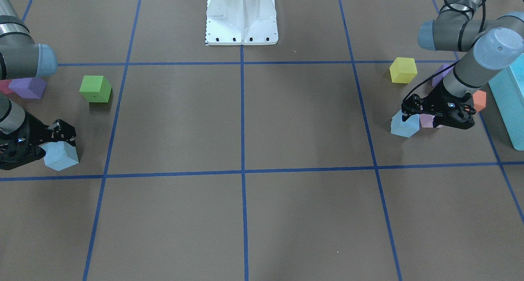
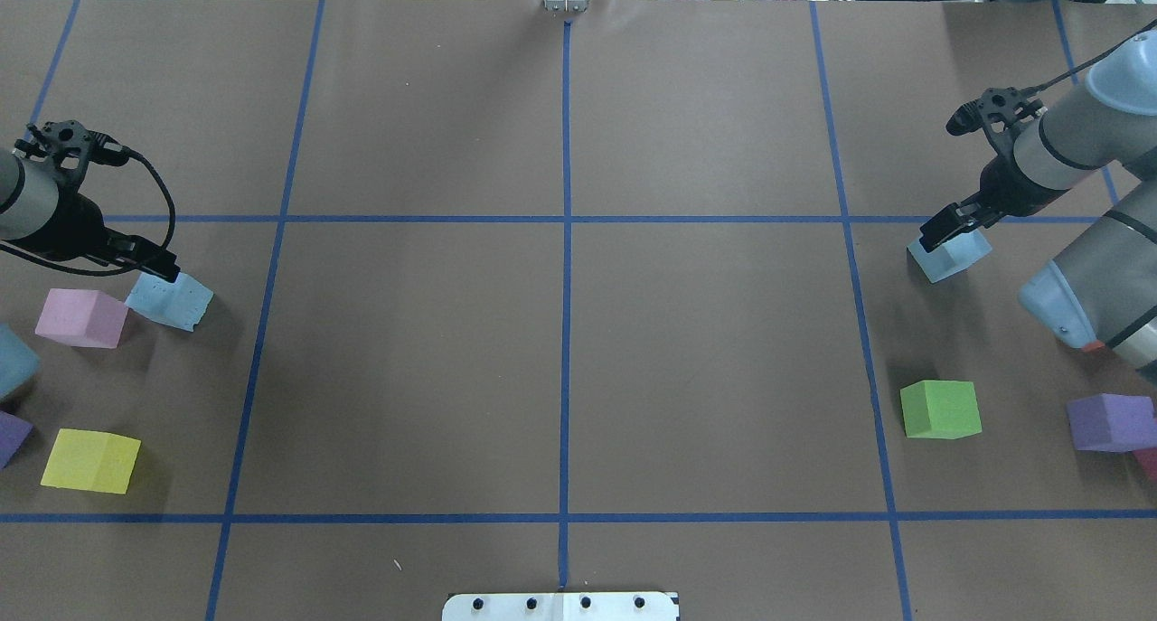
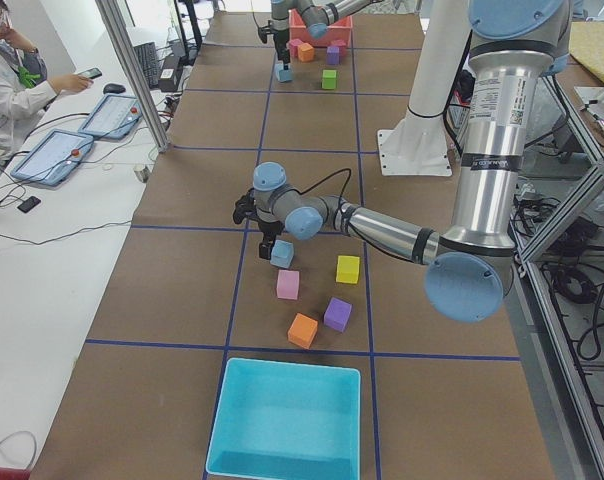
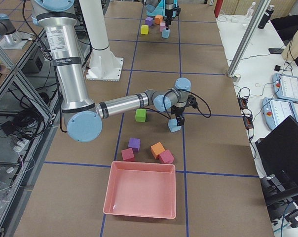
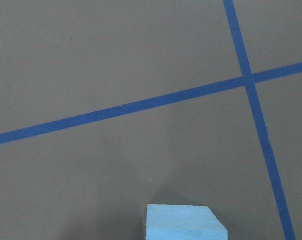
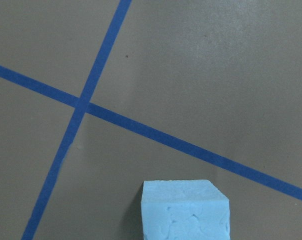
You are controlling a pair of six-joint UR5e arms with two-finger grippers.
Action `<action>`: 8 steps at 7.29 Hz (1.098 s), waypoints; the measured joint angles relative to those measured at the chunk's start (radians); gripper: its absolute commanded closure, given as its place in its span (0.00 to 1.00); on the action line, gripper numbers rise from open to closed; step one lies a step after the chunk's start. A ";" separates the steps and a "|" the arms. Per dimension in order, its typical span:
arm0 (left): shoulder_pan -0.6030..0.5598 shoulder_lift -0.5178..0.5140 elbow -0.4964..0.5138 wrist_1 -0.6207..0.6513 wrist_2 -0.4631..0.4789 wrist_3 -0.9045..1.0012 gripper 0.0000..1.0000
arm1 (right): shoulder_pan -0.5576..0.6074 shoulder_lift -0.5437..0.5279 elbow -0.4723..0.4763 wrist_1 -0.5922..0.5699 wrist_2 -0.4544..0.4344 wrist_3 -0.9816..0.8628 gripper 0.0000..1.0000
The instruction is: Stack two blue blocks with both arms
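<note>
Left fingers (image 2: pixel 161 268) open above one pitted pale blue block (image 2: pixel 170 300), right fingers (image 2: pixel 943 230) open above the other blue block (image 2: pixel 949 258)

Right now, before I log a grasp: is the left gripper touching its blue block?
Not touching. In the overhead exterior view the left gripper has its fingertips above the blue block, still open; exterior left shows the same.

A green cube (image 2: pixel 940 409) sat at the lower right of the overhead frame, with a purple cube (image 2: pixel 1110 422) beside the right edge. At lower left lay a yellow cube (image 2: pixel 89 460) and, above it, a pink cube (image 2: pixel 80 317). Blue tape lines (image 2: pixel 566 286) crossed the brown surface (image 2: pixel 416 368). A turquoise bin (image 3: pixel 285 421) filled the bottom of the left side view.
</note>
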 measured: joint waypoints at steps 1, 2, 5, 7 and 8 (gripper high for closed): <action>0.016 0.003 0.000 0.000 0.020 -0.001 0.01 | -0.002 0.010 -0.018 0.000 -0.003 -0.010 0.01; 0.025 0.005 0.001 -0.001 0.029 -0.002 0.01 | -0.002 0.014 -0.028 0.000 -0.006 -0.019 0.03; 0.043 0.026 0.003 -0.009 0.033 -0.001 0.01 | -0.007 0.014 -0.057 0.026 -0.009 -0.023 0.18; 0.068 0.033 0.003 -0.019 0.033 -0.030 0.01 | -0.015 0.014 -0.082 0.061 -0.011 -0.023 0.17; 0.078 0.031 0.003 -0.020 0.033 -0.047 0.02 | -0.017 0.014 -0.086 0.065 -0.011 -0.022 0.21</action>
